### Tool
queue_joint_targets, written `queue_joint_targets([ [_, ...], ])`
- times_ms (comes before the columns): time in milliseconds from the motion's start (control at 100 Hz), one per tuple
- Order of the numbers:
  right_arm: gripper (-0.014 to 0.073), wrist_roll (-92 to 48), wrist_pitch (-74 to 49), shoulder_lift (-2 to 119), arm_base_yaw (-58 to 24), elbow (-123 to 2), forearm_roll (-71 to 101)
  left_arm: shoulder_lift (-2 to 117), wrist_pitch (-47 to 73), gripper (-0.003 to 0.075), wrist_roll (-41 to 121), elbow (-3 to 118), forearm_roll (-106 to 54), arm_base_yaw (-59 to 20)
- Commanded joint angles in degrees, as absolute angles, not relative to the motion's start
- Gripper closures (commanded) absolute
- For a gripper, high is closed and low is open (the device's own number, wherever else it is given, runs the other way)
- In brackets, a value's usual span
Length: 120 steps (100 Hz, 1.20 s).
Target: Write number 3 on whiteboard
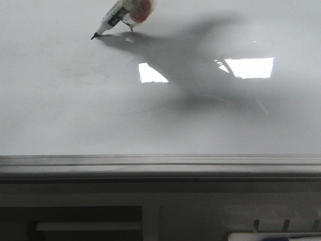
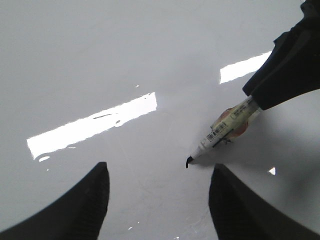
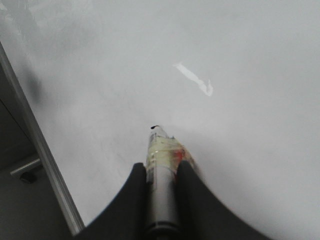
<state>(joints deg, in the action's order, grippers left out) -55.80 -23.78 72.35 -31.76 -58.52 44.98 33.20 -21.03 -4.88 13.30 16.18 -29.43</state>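
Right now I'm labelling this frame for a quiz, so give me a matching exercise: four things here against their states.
Things:
1. marker
2. left gripper
3. right gripper
4. whiteboard

States:
A. open, holding nothing
B. glossy, reflecting bright lights
C. tip at the board, only a tiny black mark beside it
D. shut on the marker

Pairs: 1-C, 2-A, 3-D, 4-B

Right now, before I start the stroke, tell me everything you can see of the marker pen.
The marker pen is a white barrel with a barcode label, a black tip, and a band of clear tape with a red-orange patch around its middle. The right gripper is shut on its rear end, holding it slanted with the tip down. The tip rests on or just above the whiteboard, where only a tiny black mark shows; no number 3 is drawn yet.
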Motion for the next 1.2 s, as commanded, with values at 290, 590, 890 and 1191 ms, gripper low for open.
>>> queue_joint_targets([
  [290,0.0633,-53.6,-29.9,71.7,-29.9,-58.0,43.9,33.3,-25.6,0.0325,-5.1,14.9,15.1,-29.3],
  [590,0.0633,-52.3,-28.5,71.5,-30.5,-58.0,41.2,33.3,-25.4,0.0325,-4.9,14.9,15.1,-29.3],
  [890,0.0633,-45.2,-34.4,71.3,-32.1,-57.1,33.7,33.3,-25.4,0.0325,-4.7,14.9,15.1,-29.3],
  [1191,0.0634,-45.2,-27.7,76.7,-38.9,-58.8,34.8,33.3,-25.0,0.0325,-4.6,14.9,15.2,-29.3],
])
